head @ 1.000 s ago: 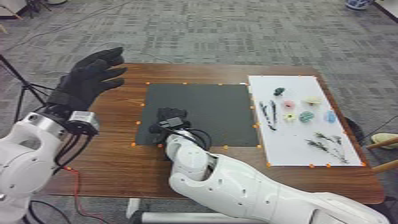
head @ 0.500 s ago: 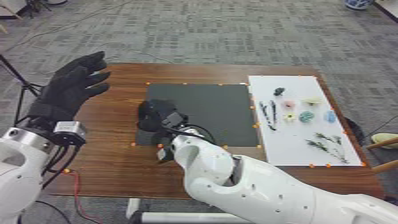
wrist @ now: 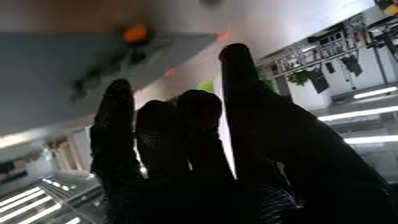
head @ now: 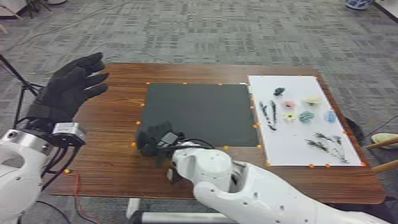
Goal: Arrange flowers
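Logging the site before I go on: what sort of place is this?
Likely a lab or workshop: patterned carpet, a tripod by the table, and strip lights.

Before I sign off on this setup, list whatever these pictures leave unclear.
- Head view: part of the dark mat's near edge, covered by the right hand and its arm.
- Head view: petal detail on the flowers, too small.
- Head view: the rest of the left arm, cut off by the left edge.
- Right wrist view: what the dark green streak is, too blurred.
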{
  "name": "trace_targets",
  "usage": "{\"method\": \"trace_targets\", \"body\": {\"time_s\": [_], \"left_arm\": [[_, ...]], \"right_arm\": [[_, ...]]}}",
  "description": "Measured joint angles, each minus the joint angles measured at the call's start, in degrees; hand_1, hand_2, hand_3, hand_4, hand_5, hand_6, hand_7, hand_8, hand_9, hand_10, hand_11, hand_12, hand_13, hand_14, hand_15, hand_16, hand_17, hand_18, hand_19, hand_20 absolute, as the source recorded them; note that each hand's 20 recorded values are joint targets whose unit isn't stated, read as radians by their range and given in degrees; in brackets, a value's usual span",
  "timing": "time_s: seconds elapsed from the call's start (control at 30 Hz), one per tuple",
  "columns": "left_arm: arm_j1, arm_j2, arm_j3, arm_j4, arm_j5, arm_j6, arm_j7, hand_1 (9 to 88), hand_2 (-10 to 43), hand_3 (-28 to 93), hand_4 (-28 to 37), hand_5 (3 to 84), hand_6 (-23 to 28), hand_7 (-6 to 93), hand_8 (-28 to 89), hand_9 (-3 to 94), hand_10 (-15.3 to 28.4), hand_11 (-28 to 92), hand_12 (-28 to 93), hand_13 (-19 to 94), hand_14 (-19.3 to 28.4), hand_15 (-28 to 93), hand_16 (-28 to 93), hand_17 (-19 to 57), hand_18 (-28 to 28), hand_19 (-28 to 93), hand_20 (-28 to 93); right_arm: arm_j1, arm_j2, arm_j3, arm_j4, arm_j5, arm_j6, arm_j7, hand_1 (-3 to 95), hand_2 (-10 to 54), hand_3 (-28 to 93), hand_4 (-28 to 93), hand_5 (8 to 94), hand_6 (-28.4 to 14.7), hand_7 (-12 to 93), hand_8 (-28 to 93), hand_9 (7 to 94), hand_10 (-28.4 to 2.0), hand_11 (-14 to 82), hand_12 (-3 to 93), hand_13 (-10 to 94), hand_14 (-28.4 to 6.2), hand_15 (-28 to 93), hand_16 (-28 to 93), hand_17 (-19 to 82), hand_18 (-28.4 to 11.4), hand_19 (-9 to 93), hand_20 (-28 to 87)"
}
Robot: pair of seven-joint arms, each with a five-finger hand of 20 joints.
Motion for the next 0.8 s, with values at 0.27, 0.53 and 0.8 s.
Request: {"method": "trace_targets", "body": {"time_s": [0.27, 0.53, 0.8], "left_arm": [[0.0, -0.07, 0.08, 0.0, 0.0, -0.01, 0.0, 26.5, -6.2, 68, -27.3, 21.9, 1.4, 23.8, -11, 16.5, 9.3, 22, 19, 8, 12.6, 44, -5, -10.3, 18.9, 39, 10], [0.2, -0.11, -0.03, 0.01, 0.0, -0.01, 0.1, 26.5, -6.2, 68, -27.2, 21.8, 1.3, 24.0, -11, 16.5, 9.3, 23, 19, 8, 12.5, 44, -5, -10.3, 18.9, 39, 10], [1.2, -0.3, -0.43, -0.19, 0.0, 0.12, 0.26, 26.5, -6.2, 68, -27.3, 21.8, 1.3, 23.9, -11, 16.5, 9.3, 22, 19, 8, 12.5, 44, -5, -10.3, 18.8, 39, 10]], "right_arm": [[-0.1, -0.1, -1.1, 1.1, -0.7, 0.0, 0.9, 22.5, 20.9, 93, 10, 52.7, 2.2, 17, -15, 46.9, -15.9, 62.2, 83.4, 42, -20.4, 86, 65, 12, -23.6, 68, 52], [1.8, 0.4, -4.2, 1.3, -3.3, 1.1, 2.2, 23.0, 18.9, 93, 10, 54.7, 1.4, 17, -14, 48.0, -15.6, 61.9, 83.4, 42, -20.5, 86, 65, 13, -23.7, 68, 52], [2.9, 1.4, -4.8, 1.1, -2.9, 2.1, 2.7, 23.3, 17.6, 93, 11, 56.9, 0.9, 16, -14, 49.3, -15.4, 61.6, 83.8, 44, -20.5, 86, 65, 13, -23.7, 68, 52]]}}
